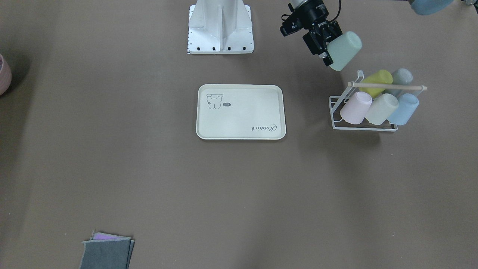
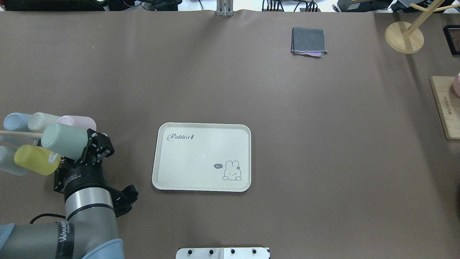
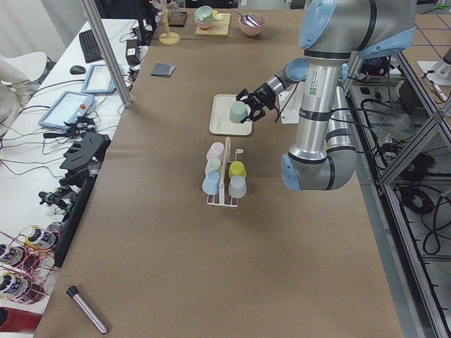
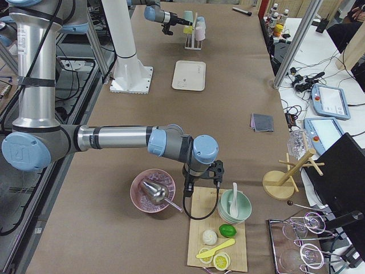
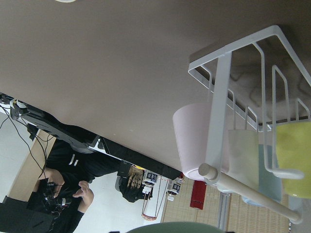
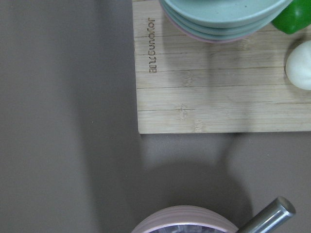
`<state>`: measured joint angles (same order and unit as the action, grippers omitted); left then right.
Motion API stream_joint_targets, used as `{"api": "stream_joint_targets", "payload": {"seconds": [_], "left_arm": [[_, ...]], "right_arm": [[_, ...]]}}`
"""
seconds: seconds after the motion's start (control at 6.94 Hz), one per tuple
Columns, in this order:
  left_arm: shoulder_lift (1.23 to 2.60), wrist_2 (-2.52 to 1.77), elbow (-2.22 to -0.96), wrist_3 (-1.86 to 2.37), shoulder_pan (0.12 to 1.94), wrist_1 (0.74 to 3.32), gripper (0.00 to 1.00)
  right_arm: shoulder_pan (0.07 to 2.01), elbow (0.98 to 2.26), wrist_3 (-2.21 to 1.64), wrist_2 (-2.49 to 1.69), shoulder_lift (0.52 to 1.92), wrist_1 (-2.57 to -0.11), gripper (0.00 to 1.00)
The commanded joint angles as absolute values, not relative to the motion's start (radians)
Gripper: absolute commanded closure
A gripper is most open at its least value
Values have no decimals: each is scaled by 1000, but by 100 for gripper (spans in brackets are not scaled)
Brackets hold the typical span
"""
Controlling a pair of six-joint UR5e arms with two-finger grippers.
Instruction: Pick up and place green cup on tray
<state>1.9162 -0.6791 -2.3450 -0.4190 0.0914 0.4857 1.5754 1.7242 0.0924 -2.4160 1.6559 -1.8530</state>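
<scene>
My left gripper (image 1: 328,49) is shut on the mint green cup (image 1: 345,50), holding it tilted in the air just beside the white wire rack (image 1: 364,127). From overhead, the green cup (image 2: 64,140) hangs over the rack's cups, and the left gripper (image 2: 88,144) grips its rim end. The cream tray (image 1: 241,112) with the "Rabbit" print lies flat at the table's middle, with nothing on it. My right gripper (image 4: 199,181) shows only in the exterior right view, low beside a wooden board; it is open.
The rack holds a lime cup (image 1: 377,80), a pink cup (image 1: 356,107), a cream cup (image 1: 381,108), a blue cup (image 1: 404,108) and a grey-blue cup (image 1: 401,77). A folded grey cloth (image 2: 309,41) lies far off. The robot's base plate (image 1: 220,37) stands behind the tray.
</scene>
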Motion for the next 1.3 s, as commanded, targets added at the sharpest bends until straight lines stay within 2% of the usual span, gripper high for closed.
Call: {"api": "stream_joint_targets", "payload": {"seconds": [0.0,0.43,0.87,1.15], "left_arm": [[1916,-675,-2345,-407,118,488,25],[1879,-669,-2318,-400,161,654,25],[1835,-655,-2235,-315,207,1063,25],[1818,-655,-2110,-295,207,1472,25]], "right_arm": [[1578,1726,94,-2416,1658,-1853,0],[1583,1726,94,-2416,1658,-1853,0],[1586,1727,94,-2416,1664,-1853,0],[1588,1730,94,-2416,1666,-1853,0]]}}
